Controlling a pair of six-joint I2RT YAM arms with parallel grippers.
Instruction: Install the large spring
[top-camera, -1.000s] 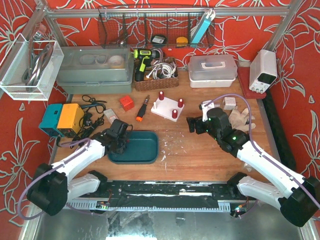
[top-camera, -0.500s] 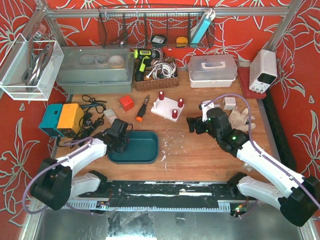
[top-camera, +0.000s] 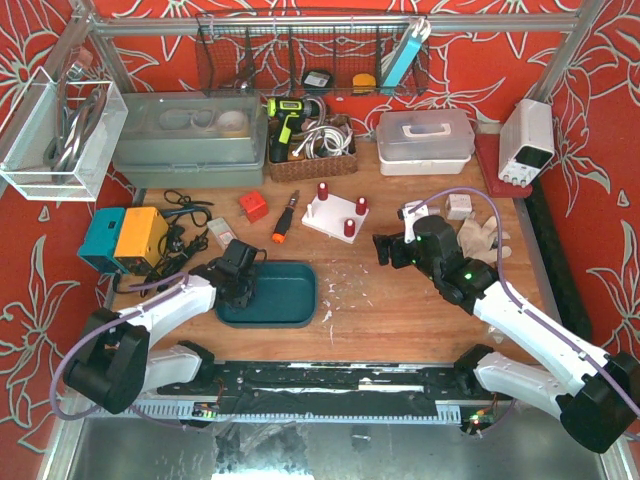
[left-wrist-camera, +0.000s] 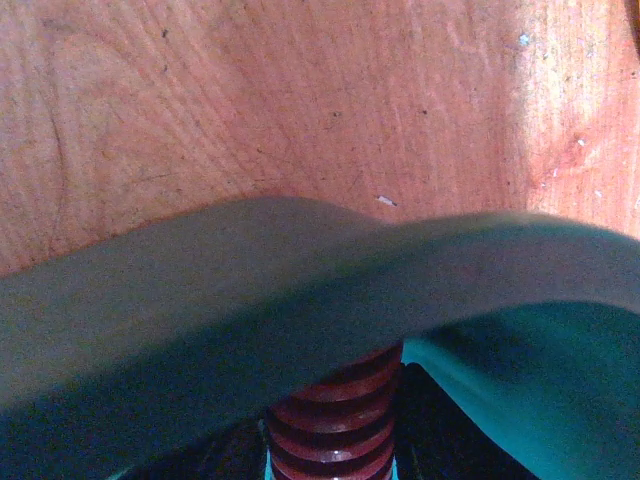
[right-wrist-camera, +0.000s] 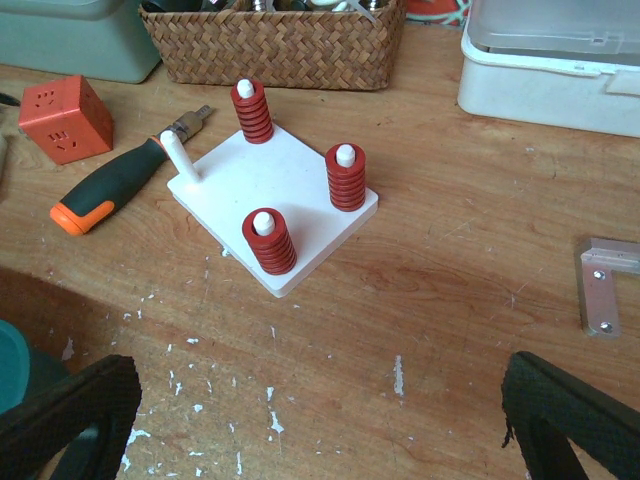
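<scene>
A white base plate (top-camera: 333, 214) stands on the table with three red springs on its pegs. In the right wrist view the plate (right-wrist-camera: 285, 185) shows one bare peg (right-wrist-camera: 180, 158) at its left corner. My left gripper (top-camera: 238, 283) is down at the left end of the teal tray (top-camera: 295, 305). In its wrist view it (left-wrist-camera: 335, 455) is shut on a large red spring (left-wrist-camera: 335, 420) just behind the tray's rim (left-wrist-camera: 250, 290). My right gripper (top-camera: 383, 248) is open and empty, hovering right of the plate, with its fingers (right-wrist-camera: 70, 410) spread wide.
An orange-handled screwdriver (top-camera: 284, 222) and a red cube (top-camera: 253, 206) lie left of the plate. A wicker basket (top-camera: 312, 150) and a white box (top-camera: 424, 140) stand behind it. A metal bracket (right-wrist-camera: 605, 285) and a glove (top-camera: 485, 238) lie to the right.
My left arm's elbow has shifted slightly; its gripper stays at the tray's left end. The right arm has not moved.
</scene>
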